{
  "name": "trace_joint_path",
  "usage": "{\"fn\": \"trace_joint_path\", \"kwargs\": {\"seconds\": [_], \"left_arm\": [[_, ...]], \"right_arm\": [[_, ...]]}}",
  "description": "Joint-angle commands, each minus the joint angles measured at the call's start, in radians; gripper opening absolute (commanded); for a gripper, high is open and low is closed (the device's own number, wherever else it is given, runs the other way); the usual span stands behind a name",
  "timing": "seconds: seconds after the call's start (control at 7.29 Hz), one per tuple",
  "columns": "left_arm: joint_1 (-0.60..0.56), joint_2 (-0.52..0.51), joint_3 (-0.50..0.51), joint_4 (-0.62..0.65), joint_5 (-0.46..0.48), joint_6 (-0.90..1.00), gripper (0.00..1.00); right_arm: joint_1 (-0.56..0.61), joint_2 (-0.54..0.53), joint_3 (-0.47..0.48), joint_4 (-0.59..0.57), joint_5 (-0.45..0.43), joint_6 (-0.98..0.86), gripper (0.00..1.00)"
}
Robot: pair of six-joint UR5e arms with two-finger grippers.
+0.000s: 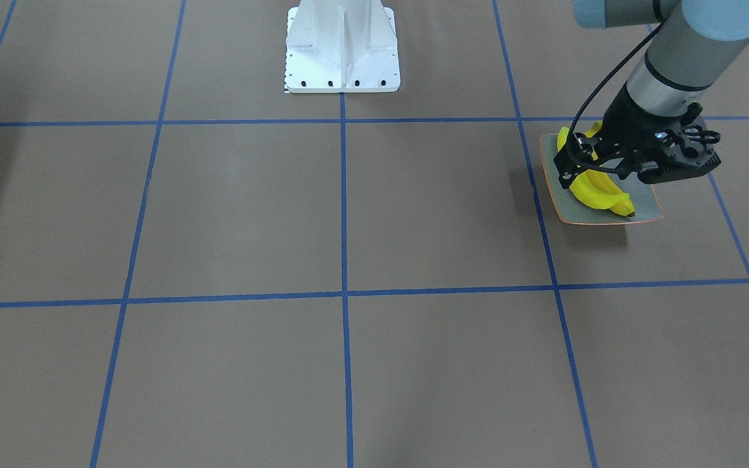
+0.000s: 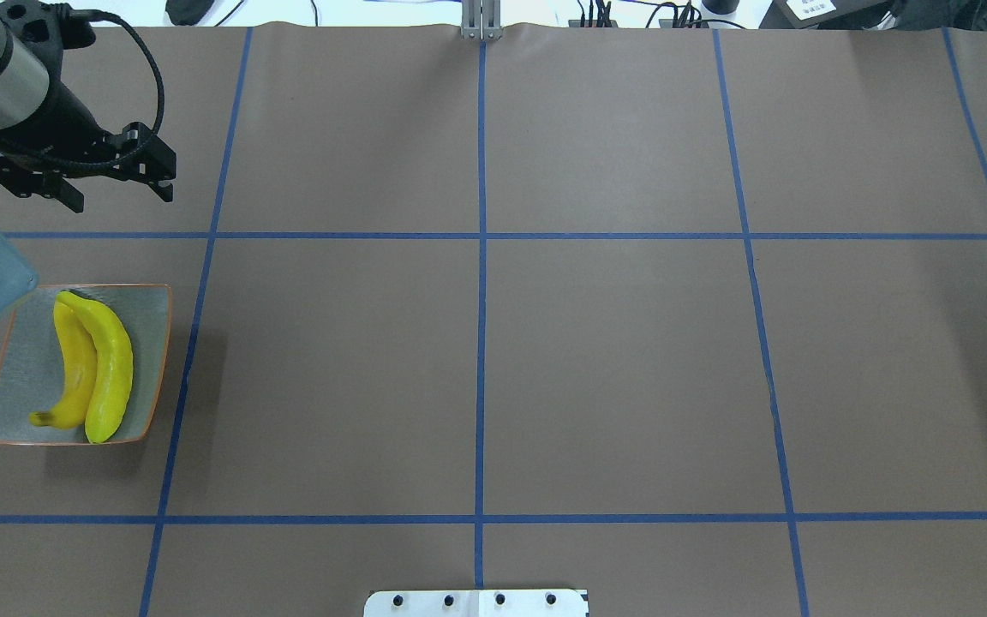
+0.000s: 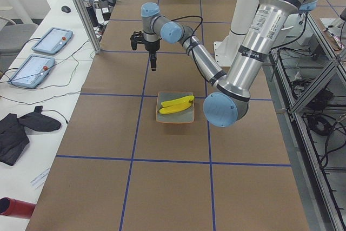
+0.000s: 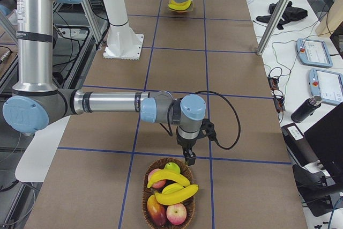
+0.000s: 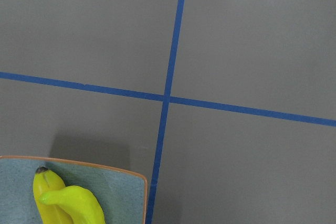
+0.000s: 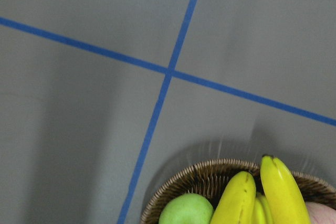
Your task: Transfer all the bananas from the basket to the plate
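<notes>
Two yellow bananas [image 2: 91, 364] lie side by side on the square grey-green plate [image 2: 18, 377] with an orange rim at the table's left. They also show in the left wrist view [image 5: 63, 203]. My left gripper [image 2: 121, 190] hangs open and empty above the table, beyond the plate's far edge. At the table's right end, a wicker basket [image 4: 147, 186] holds more bananas [image 4: 174, 192] with apples. My right gripper [image 4: 188, 159] hovers just over the basket's rim [image 6: 210, 179]. I cannot tell whether it is open or shut.
The basket also holds red apples [image 4: 176, 213] and a green apple [image 6: 186, 211]. The white robot base [image 1: 342, 49] stands mid-table. Blue tape lines [image 2: 481, 343] divide the brown table into squares.
</notes>
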Motion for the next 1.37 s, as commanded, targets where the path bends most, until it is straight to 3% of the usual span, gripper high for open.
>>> {"fn": "trace_joint_path", "kwargs": {"seconds": [0.0,0.55,1.23], "left_arm": [[0.001,-0.004,0.014,-0.017,-0.001,-0.001,1.00],[0.003,-0.007,0.060,-0.074,-0.001,-0.001,1.00],[0.006,-0.016,0.057,-0.073,-0.003,-0.007,1.00]], "right_arm": [[0.000,-0.068,-0.001,0.010,-0.031,-0.063,1.00],[-0.110,-0.056,-0.062,0.016,-0.083,-0.049,1.00],[-0.123,-0.045,-0.139,0.066,-0.145,-0.051,0.99]]}}
